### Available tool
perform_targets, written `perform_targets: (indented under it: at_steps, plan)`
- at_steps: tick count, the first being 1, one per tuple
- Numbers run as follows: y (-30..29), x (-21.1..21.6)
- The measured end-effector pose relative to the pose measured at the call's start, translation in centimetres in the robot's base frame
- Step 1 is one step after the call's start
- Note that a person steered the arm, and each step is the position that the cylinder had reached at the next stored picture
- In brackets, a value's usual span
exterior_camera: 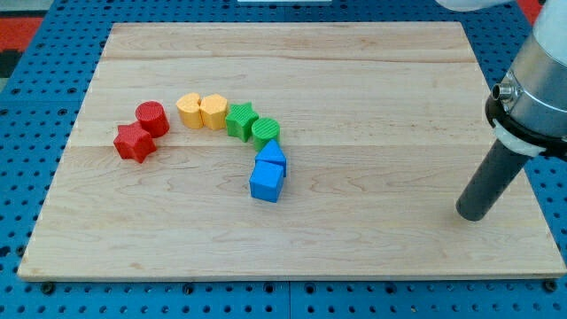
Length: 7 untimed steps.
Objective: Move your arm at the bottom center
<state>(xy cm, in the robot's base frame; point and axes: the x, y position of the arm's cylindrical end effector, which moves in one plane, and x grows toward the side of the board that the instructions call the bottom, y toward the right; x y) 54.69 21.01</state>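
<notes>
My tip (472, 213) rests on the wooden board (354, 257) near its right edge, at the view's lower right, far from all the blocks. The blocks form an arc left of centre. A red cylinder (152, 117) touches a red star (134, 142) at the left. A yellow hexagon-like block (190, 110) and a yellow heart-like block (213, 112) sit side by side. A green star (240, 120) and a green cylinder (265, 132) follow. Two blue blocks end the arc: a pointed one (271, 156) and a cube (267, 182) below it.
The board lies on a blue perforated base (35, 133). The arm's grey body (540, 89) hangs over the board's right edge.
</notes>
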Motion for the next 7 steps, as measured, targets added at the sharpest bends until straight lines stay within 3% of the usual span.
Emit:
perform_targets:
  at_steps: [7]
  plan:
    - [-0.41,0.0]
